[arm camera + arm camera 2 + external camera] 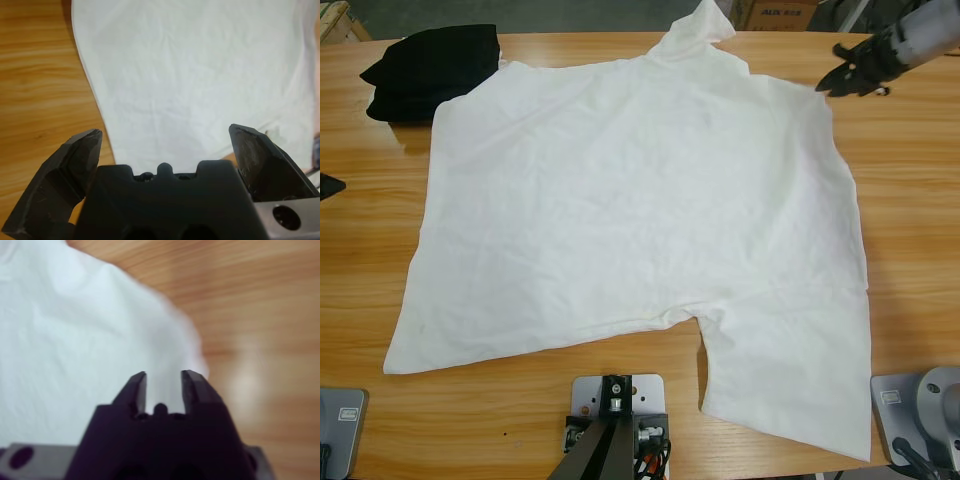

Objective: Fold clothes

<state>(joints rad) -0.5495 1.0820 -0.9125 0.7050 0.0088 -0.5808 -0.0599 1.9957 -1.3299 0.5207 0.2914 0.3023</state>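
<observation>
Progress: no fold made yet; all folding left.
Shirt: white T-shirt point(640, 230) spread flat mid-table, black bundle point(430, 70) by its corner.
L gripper point(165, 145): jaws wide apart, empty, left of the cloth.
R gripper point(164, 385): jaws narrowly parted, nothing held, at shirt edge.

The high view looks down at a slant on the counter point(380, 250). Both wrist views look close down at the white T-shirt point(640, 240), which all three share.
</observation>
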